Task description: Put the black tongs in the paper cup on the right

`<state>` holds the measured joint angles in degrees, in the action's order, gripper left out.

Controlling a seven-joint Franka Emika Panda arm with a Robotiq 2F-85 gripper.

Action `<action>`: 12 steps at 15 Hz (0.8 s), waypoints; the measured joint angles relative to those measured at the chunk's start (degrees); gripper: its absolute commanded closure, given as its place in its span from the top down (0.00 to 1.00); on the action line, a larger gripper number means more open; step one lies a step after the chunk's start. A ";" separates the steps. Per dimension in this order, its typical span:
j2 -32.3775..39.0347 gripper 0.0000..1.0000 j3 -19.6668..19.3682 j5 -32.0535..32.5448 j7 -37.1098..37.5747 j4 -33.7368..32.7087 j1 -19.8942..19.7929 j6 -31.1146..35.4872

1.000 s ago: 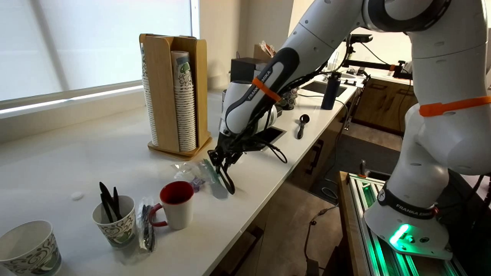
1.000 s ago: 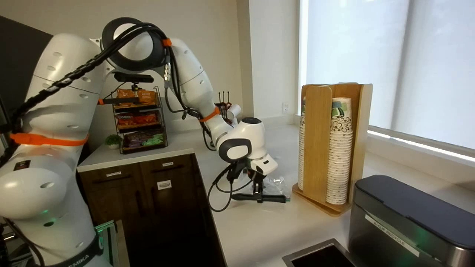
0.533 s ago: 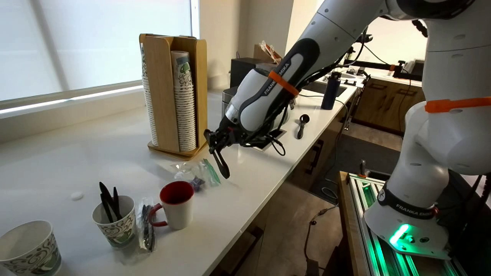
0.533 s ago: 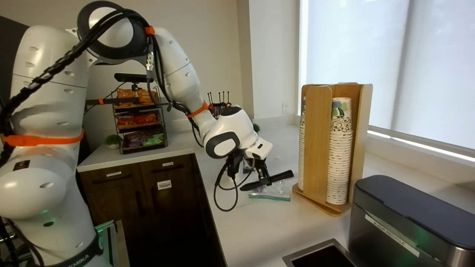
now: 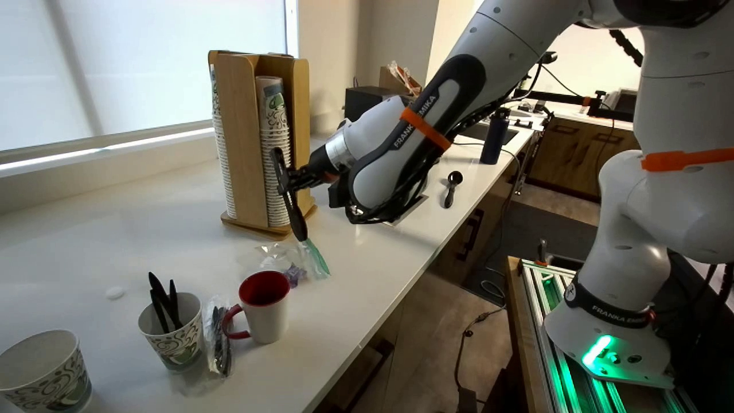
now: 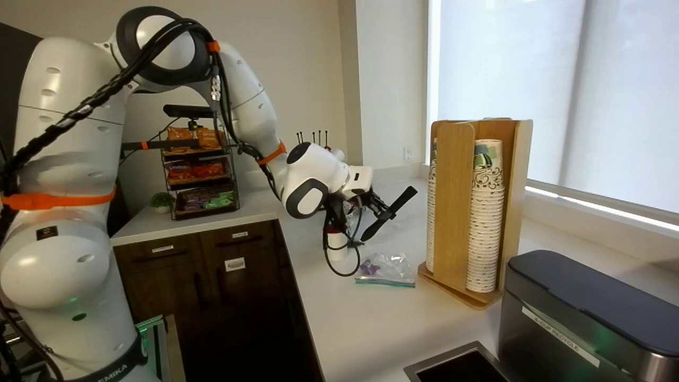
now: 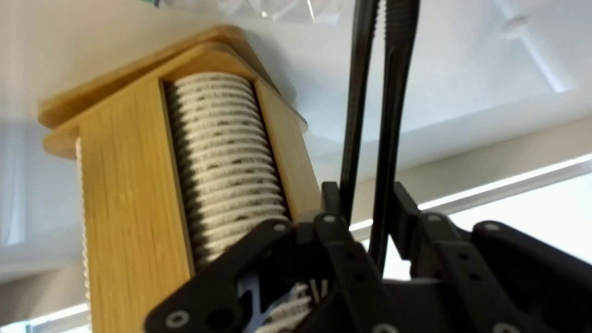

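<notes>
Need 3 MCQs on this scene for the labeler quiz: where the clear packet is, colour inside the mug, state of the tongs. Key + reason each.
1. Where does the clear packet lie?
A) Between the mug and the paper cup holding black utensils
B) Inside the mug
C) On top of the wooden rack

2. What colour is the inside of the mug?
A) Green
B) Black
C) Red

3. What state are the black tongs in?
A) Lying flat on the counter
B) Held in the gripper
C) Standing in the paper cup

1 A: an exterior view shows the mug on one side of it and that cup on the other.
2 C: red shows through the mug's open top.
3 B: the wrist view shows the gripper on both sides of them, and in both exterior views they sit tilted in its grasp.
</notes>
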<state>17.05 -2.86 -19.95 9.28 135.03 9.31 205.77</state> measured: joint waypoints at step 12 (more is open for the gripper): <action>3.89 0.07 -5.43 -5.52 -7.92 -6.00 8.11 0.08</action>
<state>20.94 -8.29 -25.47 1.36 129.03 17.42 205.86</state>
